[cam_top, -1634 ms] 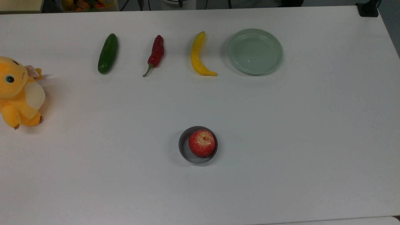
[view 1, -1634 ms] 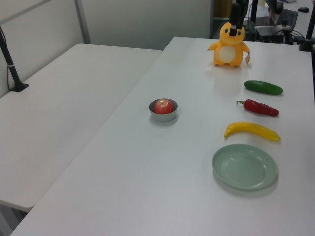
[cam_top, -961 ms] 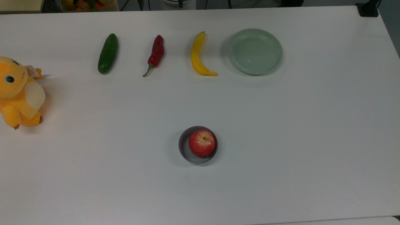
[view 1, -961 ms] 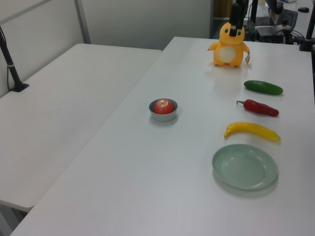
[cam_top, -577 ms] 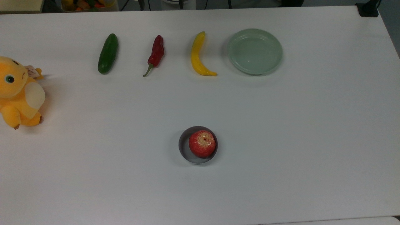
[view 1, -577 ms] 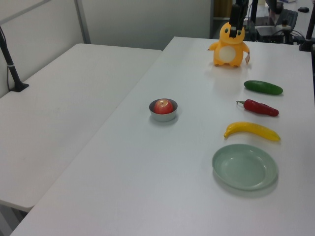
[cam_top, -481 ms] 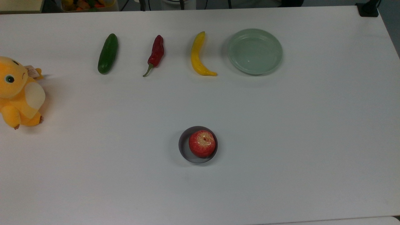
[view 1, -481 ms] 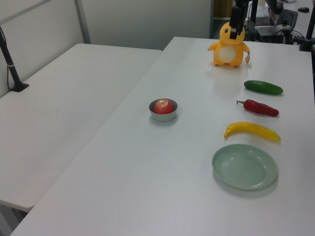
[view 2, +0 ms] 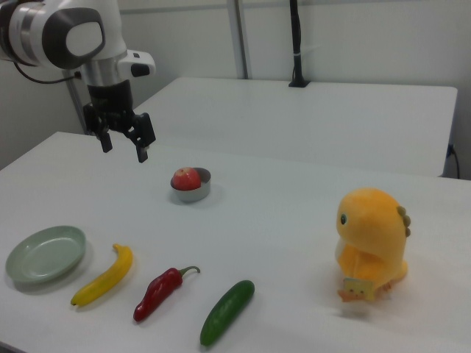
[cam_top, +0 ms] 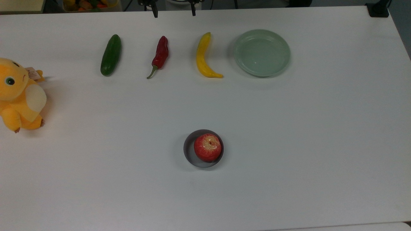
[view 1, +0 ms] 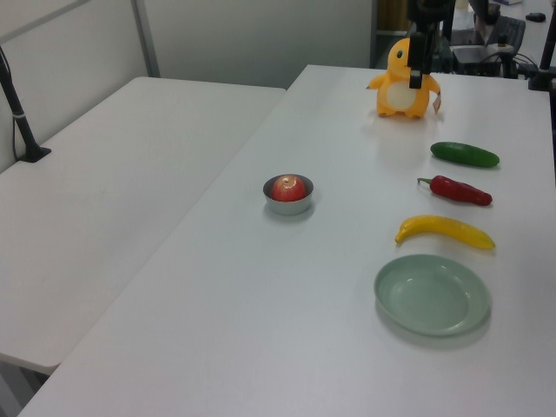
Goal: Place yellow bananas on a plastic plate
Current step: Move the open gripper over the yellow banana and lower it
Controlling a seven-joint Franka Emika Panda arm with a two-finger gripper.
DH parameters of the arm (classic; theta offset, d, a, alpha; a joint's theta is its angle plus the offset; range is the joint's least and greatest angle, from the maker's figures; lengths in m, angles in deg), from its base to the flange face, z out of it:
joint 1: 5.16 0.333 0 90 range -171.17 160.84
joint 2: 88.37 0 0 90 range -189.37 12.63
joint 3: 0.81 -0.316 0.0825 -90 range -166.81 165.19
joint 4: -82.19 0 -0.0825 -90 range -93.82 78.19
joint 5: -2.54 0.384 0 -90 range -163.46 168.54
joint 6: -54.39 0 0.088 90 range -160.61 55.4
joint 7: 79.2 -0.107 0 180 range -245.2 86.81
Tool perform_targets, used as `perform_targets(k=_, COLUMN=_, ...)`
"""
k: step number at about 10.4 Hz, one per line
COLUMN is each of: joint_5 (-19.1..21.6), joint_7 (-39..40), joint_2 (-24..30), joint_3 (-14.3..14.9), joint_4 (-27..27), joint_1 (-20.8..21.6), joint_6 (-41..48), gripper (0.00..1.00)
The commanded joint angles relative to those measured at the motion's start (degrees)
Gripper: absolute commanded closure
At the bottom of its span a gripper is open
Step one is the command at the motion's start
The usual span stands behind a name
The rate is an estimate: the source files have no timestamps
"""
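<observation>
The yellow banana (cam_top: 202, 57) (view 1: 445, 230) (view 2: 107, 276) lies flat on the white table, just to the top view's left of the plastic plate (cam_top: 261, 53) (view 1: 432, 294) (view 2: 44, 254). The pale green plate has nothing on it. My gripper (view 2: 124, 149) (cam_top: 174, 13) hangs open and holds nothing, well above the table. In the top view its two dark fingertips (cam_top: 155, 14) show at the far edge, behind the gap between the chili and the banana. It touches nothing.
A red chili (cam_top: 160, 55) and a green cucumber (cam_top: 111, 55) lie in a row to the top view's left of the banana. A grey bowl (cam_top: 189, 154) holding a red apple (cam_top: 207, 147) stands mid-table. A yellow plush toy (cam_top: 19, 94) sits at the top view's left edge.
My gripper's fingertips have come into the top view at its far edge, and in the left view the arm has lowered in front of the plush toy. The objects on the table have not moved.
</observation>
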Motion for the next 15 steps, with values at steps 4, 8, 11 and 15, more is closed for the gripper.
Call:
perform_targets(k=4, joint_5=-0.7, joint_7=3.6, joint_2=0.5, joint_3=-0.5, joint_4=-6.4, joint_1=0.3, joint_6=-0.2, gripper=0.00)
perform_targets(k=8, joint_5=-0.9, joint_7=5.9, joint_2=0.2, joint_3=-0.5, joint_4=-10.8, joint_1=0.0, joint_6=3.0, gripper=0.00)
perform_targets(k=11, joint_5=-0.9, joint_7=5.8, joint_2=-0.7, joint_3=-0.5, joint_4=-14.0, joint_1=0.0, joint_6=2.8, gripper=0.00)
perform_targets(k=15, joint_5=-0.1, joint_7=4.9, joint_2=-4.6, joint_3=0.1, joint_4=-16.9, joint_1=-0.8, joint_6=0.3, gripper=0.00)
